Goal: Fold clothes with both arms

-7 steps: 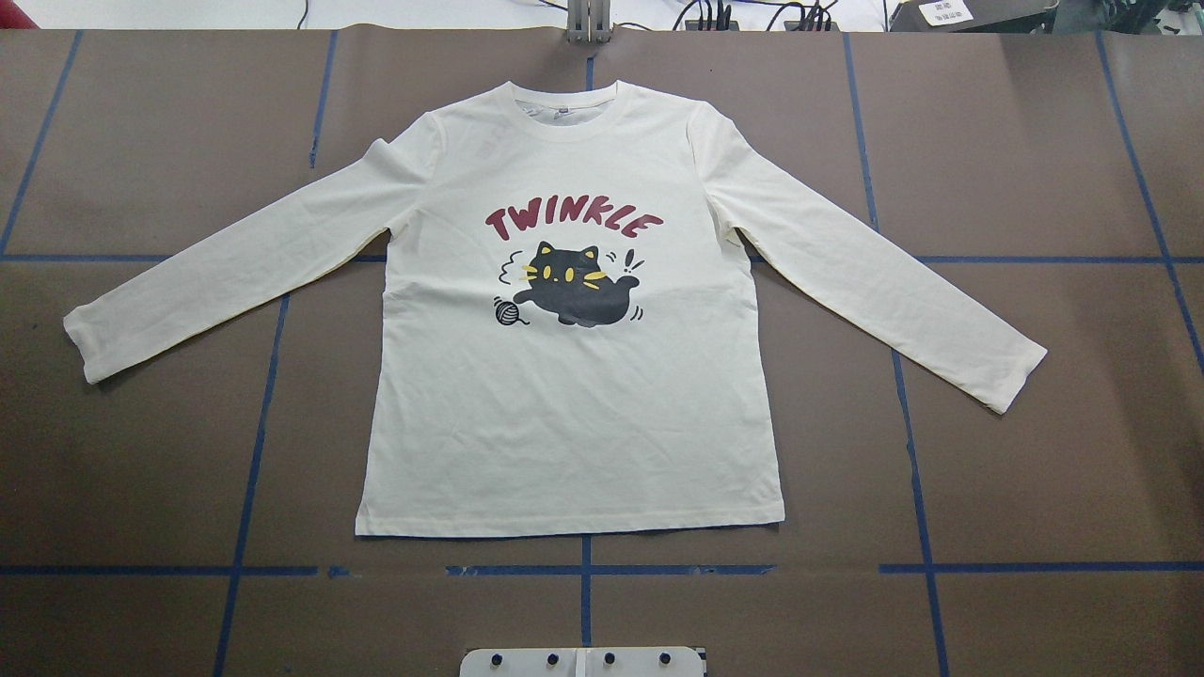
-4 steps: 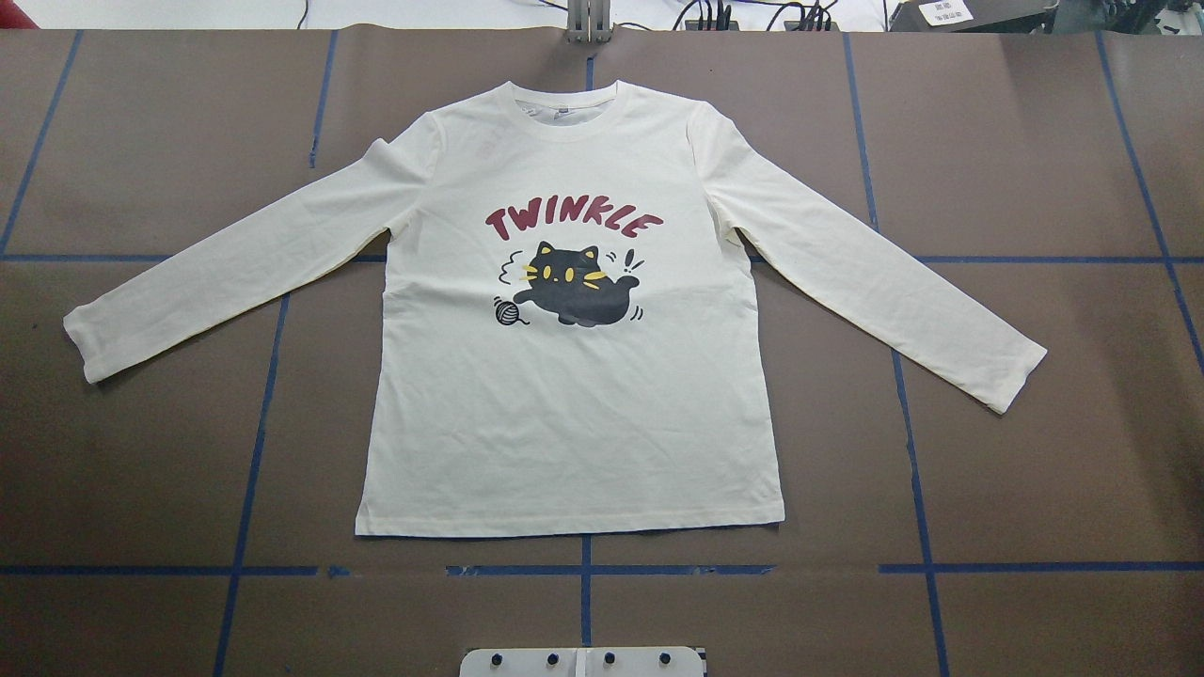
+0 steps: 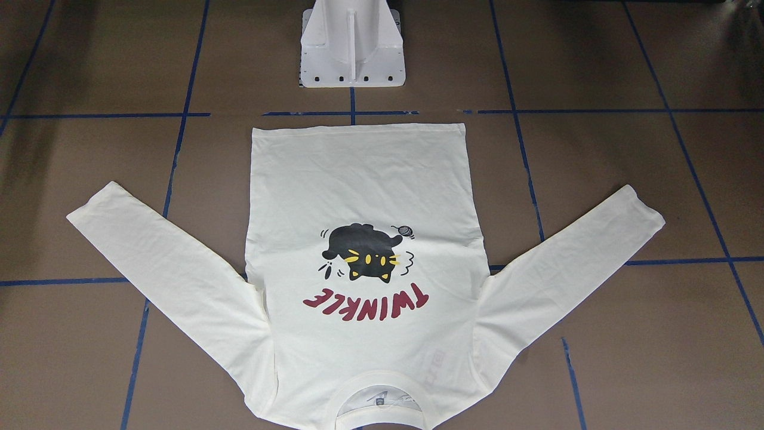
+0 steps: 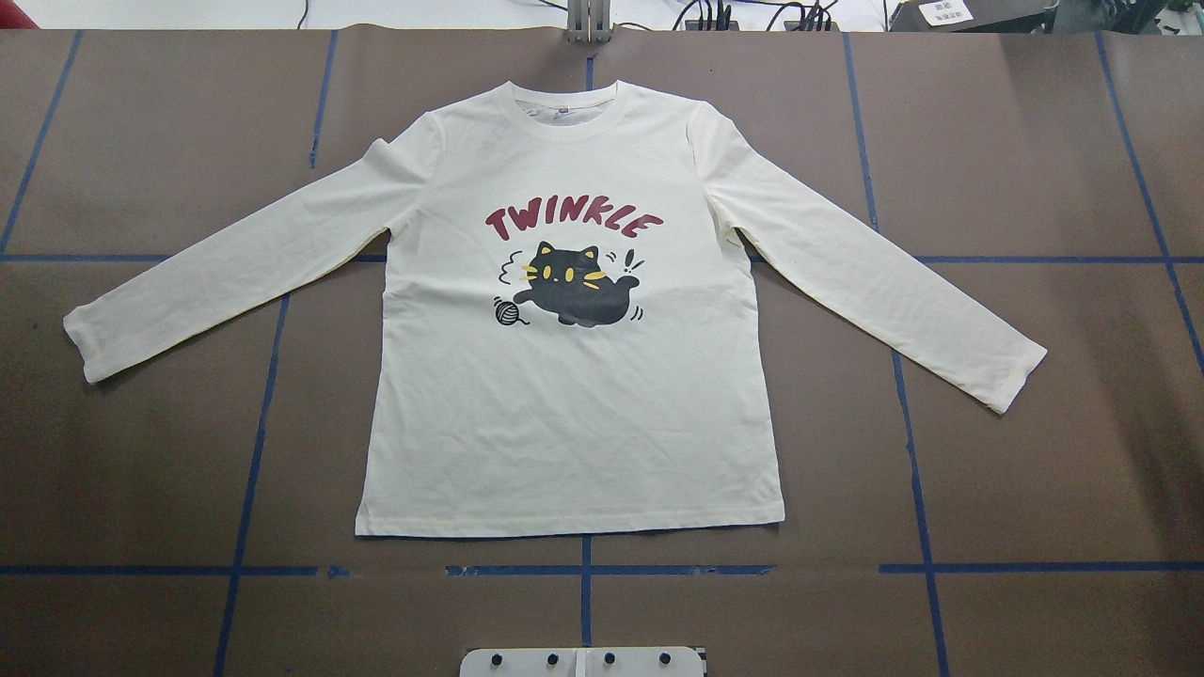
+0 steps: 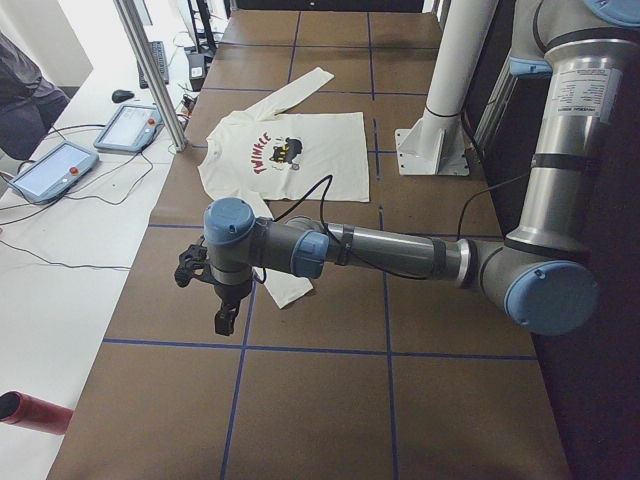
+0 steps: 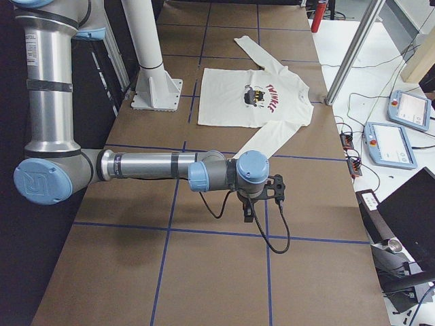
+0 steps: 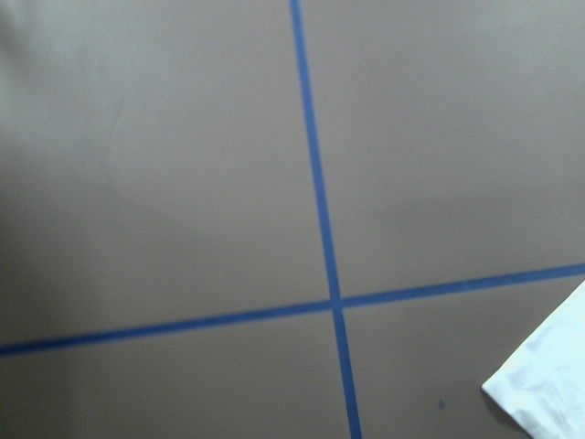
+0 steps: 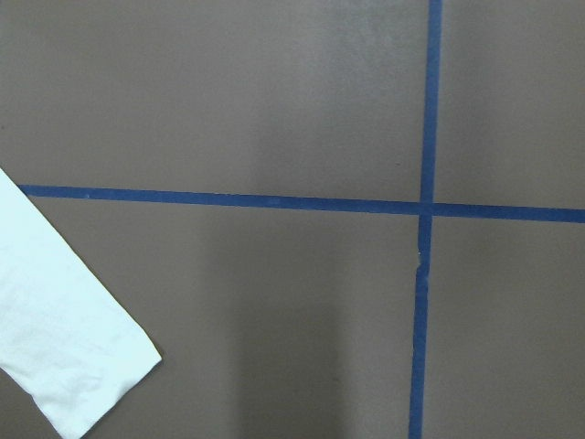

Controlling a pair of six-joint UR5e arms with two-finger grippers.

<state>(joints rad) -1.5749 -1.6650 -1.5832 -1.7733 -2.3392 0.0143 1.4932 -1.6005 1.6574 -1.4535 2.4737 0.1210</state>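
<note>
Brown table (image 4: pixel 1035 141), blue tape grid (image 4: pixel 658 570); left gripper (image 5: pixel 222 320), right gripper (image 6: pixel 249 212): state cannot tell.

The grey metallic, blue-capped left arm (image 5: pixel 400 255) and right arm (image 6: pixel 143 165) are each stretching out level, the black two-finger left gripper (image 5: pixel 222 326) and right gripper (image 6: pixel 249 215) hanging straight down from their ends, jaw spacing unreadable.

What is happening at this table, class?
Nothing is being handled yet. A cream-white long-sleeve T-shirt with a black cat print lies flat and unfolded, print up and sleeves spread, on the brown paper-covered table. The grey left arm's tool and the grey right arm's tool each hang above the table just beyond a sleeve cuff, touching nothing. Whether the tools are open cannot be told.
</note>
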